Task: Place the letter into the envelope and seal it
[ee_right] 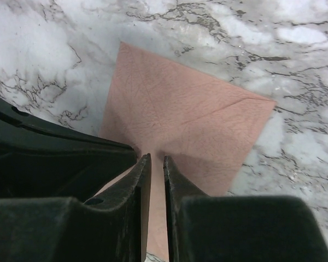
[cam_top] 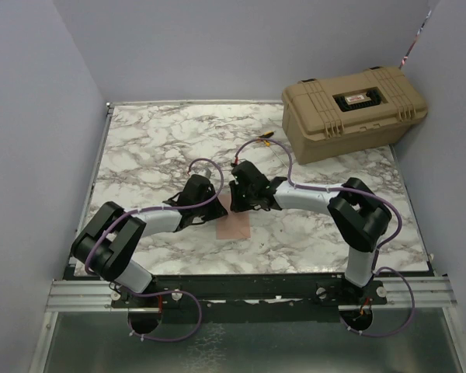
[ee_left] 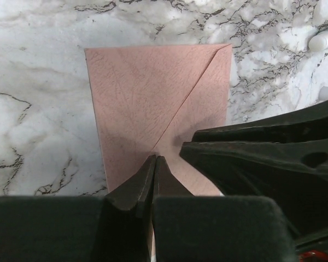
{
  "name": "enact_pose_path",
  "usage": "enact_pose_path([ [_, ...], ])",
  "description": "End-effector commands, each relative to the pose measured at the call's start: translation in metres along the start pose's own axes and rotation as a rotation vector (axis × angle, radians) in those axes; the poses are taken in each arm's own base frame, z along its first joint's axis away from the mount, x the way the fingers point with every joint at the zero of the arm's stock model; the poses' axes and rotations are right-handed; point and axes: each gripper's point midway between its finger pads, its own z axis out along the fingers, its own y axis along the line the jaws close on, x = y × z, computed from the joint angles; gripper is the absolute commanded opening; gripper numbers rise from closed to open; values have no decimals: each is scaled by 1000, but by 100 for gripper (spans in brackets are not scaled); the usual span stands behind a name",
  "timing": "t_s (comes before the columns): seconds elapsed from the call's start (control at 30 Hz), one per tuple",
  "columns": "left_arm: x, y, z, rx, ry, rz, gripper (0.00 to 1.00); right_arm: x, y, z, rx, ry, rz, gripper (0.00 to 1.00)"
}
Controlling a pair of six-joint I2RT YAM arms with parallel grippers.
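Now | left end effector (ee_left: 154, 159) closed, empty, over envelope (ee_left: 147, 93) flap | right end effector (ee_right: 157, 158) barely ajar, empty

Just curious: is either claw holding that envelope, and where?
Cannot be told. The envelope lies flat; the left gripper, shut, touches its flap tip, the right gripper, slightly parted, alongside.

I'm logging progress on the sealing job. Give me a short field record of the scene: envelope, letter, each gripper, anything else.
envelope: flat on the table, flap folded down
letter: not visible
left gripper: shut, tips at the flap's point
right gripper: fingers slightly apart, nothing between them, tips over the envelope next to the left gripper
other: tan case at the table's far right corner
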Motion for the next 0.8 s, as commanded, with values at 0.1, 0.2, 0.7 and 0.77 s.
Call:
enact_pose_path([
  [0.1,34,41,2,-134,122,58,0,5,11,14,-56,48,-13,15],
  [0.2,37,45,1,-149,132,66,0,11,4,19,-20,64,2,12],
  [0.7,46,63,-5,-213,166,91,0,11,-73,26,336,5,52,6],
  [0.77,47,63,-5,-214,169,93,0,5,-74,28,326,-14,54,6],
])
